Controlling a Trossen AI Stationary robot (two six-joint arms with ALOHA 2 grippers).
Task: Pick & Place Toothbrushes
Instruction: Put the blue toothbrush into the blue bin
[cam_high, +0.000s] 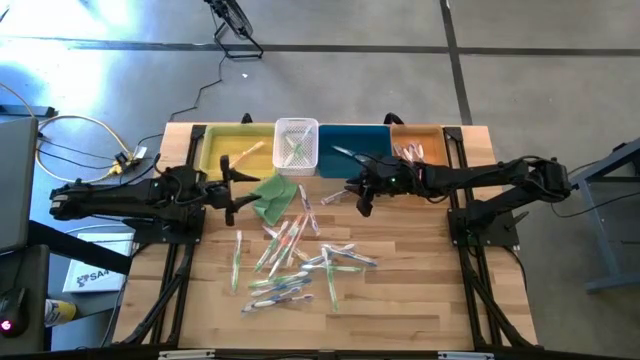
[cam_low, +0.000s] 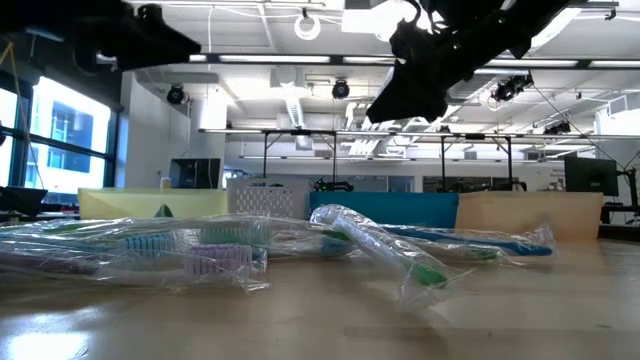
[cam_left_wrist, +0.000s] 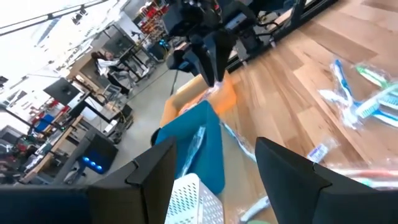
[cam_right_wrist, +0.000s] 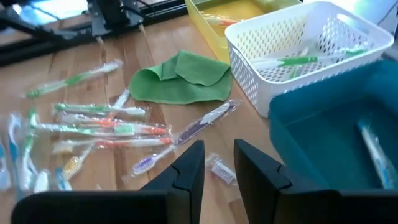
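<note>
Several wrapped toothbrushes (cam_high: 295, 265) lie scattered on the wooden table's middle, and the low view shows them close up (cam_low: 240, 250). My right gripper (cam_right_wrist: 217, 168) hangs over the table in front of the blue bin (cam_high: 355, 148). Its fingers stand close together above a wrapped toothbrush (cam_right_wrist: 221, 169). My left gripper (cam_left_wrist: 214, 180) is open and level near the yellow bin (cam_high: 232, 150), with nothing between its fingers. A purple toothbrush (cam_right_wrist: 199, 124) lies beside the folded green cloth (cam_right_wrist: 180, 78). My right gripper holds nothing; a wrapped toothbrush lies on the table beneath its two fingers. Only a short end with bristles in clear wrapper (cam_right_wrist: 222, 170) shows in the narrow gap; the fingers hide the rest. The fingers slant down from the table's right side.
Along the far edge stand a yellow bin, a white basket (cam_high: 296, 145) holding green toothbrushes, the blue bin with a blue toothbrush (cam_right_wrist: 373, 149) in it, and an orange bin (cam_high: 420, 145). The green cloth (cam_high: 275, 195) lies between the two grippers. Bare wood shows near the front edge.
</note>
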